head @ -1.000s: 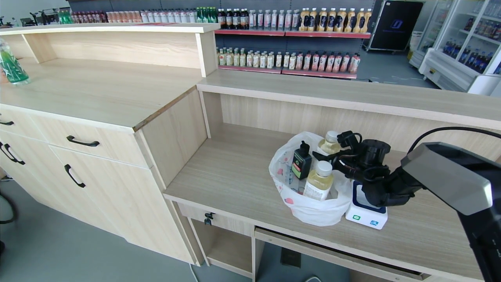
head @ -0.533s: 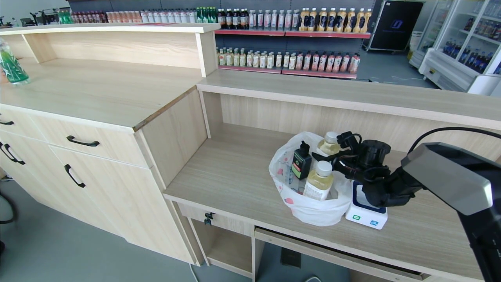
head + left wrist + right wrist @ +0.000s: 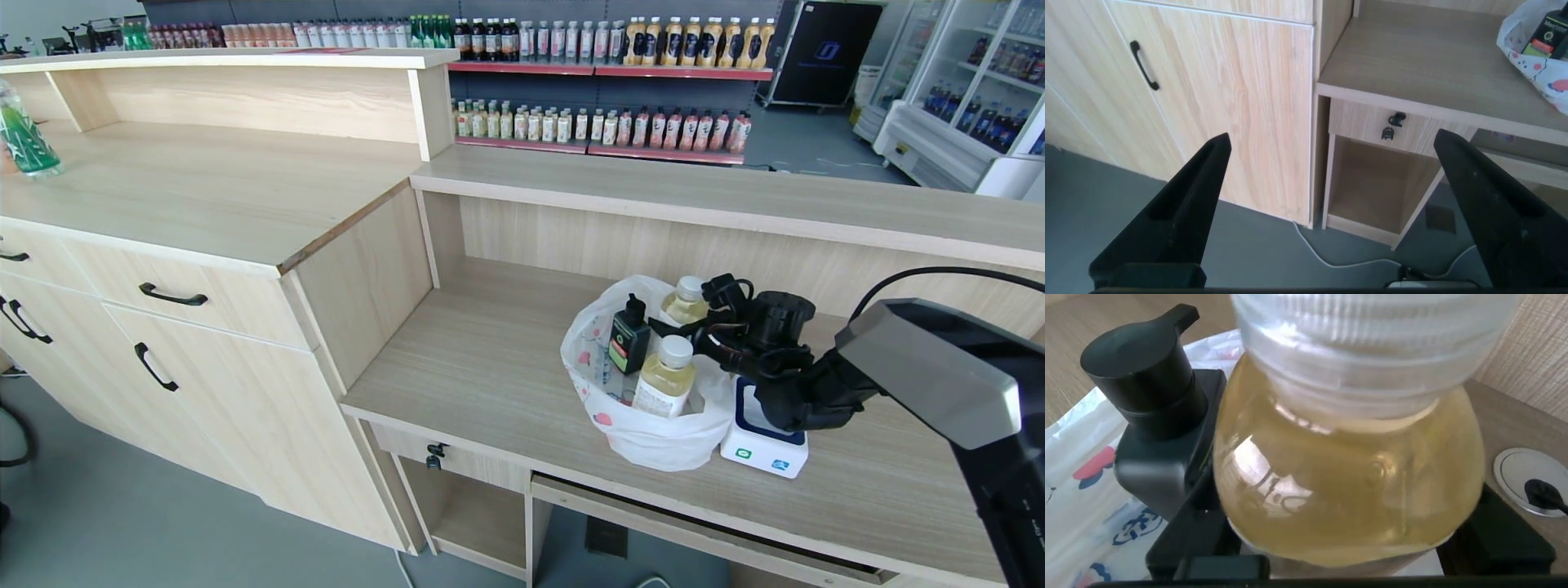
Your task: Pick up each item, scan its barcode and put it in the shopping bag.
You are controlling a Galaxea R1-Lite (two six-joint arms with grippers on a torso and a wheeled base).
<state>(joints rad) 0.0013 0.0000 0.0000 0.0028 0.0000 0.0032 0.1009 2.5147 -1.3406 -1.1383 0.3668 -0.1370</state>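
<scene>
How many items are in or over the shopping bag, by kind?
Yellow drink bottles with white caps: 2 (front yellow bottle; rear yellow bottle, between the right tool's opening fingers)
Black bottle: 1
Total: 3

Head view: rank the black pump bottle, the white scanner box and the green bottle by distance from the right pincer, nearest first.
1. black pump bottle, in the shopping bag, beside the right pincer.
2. white scanner box, just right of the bag.
3. green bottle, far left on the raised counter.
</scene>
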